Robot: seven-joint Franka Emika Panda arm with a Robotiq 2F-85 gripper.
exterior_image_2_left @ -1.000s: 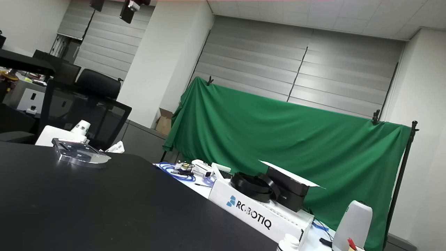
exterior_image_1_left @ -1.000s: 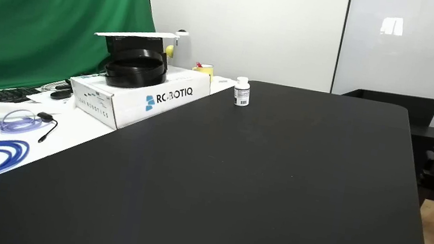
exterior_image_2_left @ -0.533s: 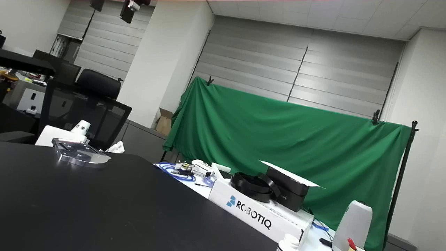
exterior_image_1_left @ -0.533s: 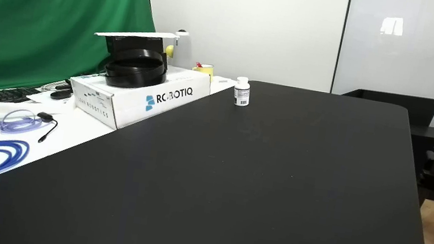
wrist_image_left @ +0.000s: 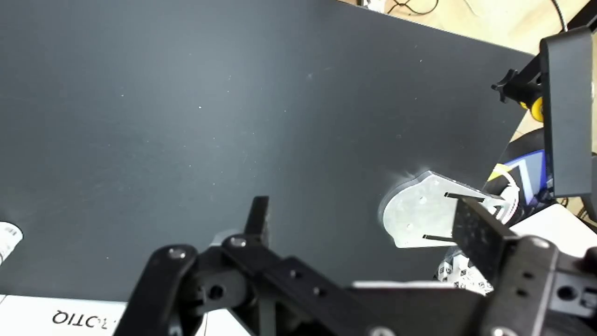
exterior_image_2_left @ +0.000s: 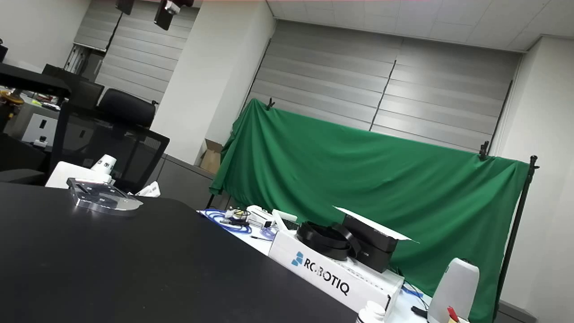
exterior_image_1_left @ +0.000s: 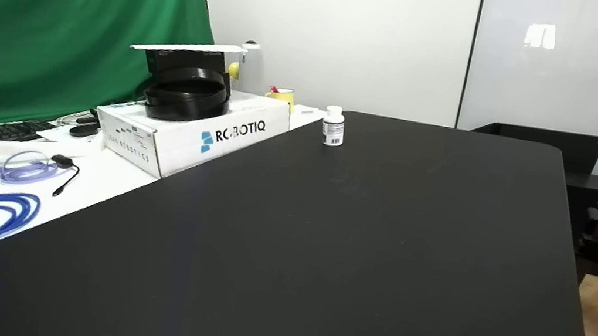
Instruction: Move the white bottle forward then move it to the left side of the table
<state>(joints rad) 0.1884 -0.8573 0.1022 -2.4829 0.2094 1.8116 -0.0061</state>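
One white bottle [exterior_image_1_left: 333, 127] stands upright on the one black table [exterior_image_1_left: 370, 250], close to the edge that runs along the one white box [exterior_image_1_left: 219, 147]. On that box lie black rings [exterior_image_1_left: 186, 101], overlapping too much to count, and one black box [exterior_image_2_left: 374, 255] with a white flap. There is one gripper [wrist_image_left: 364, 214] in the wrist view, and its two fingers [wrist_image_left: 480, 235] stand wide apart, the bottle well away from both. The bottle shows whole, cap and label, in an exterior view; in an exterior view only its upper part [exterior_image_2_left: 371, 314] rises past the bottom edge, and in the wrist view just one end enters at the left. One clear plate [wrist_image_left: 419, 214] with two dark slots lies on the table in the wrist view, and it shows also in an exterior view, near a rounded table corner. The box's lettering reads ROBOTIQ in both exterior views; the wrist view gives only its last letters, upside down. One office chair [exterior_image_2_left: 107, 139] appears in an exterior view alone. Something yellow, too unclear to name, shows in an exterior view. One green curtain [exterior_image_2_left: 367, 166] hangs in both exterior views. At least two dark parts [exterior_image_2_left: 164, 18] hang at the top of an exterior view, too cut off to name.
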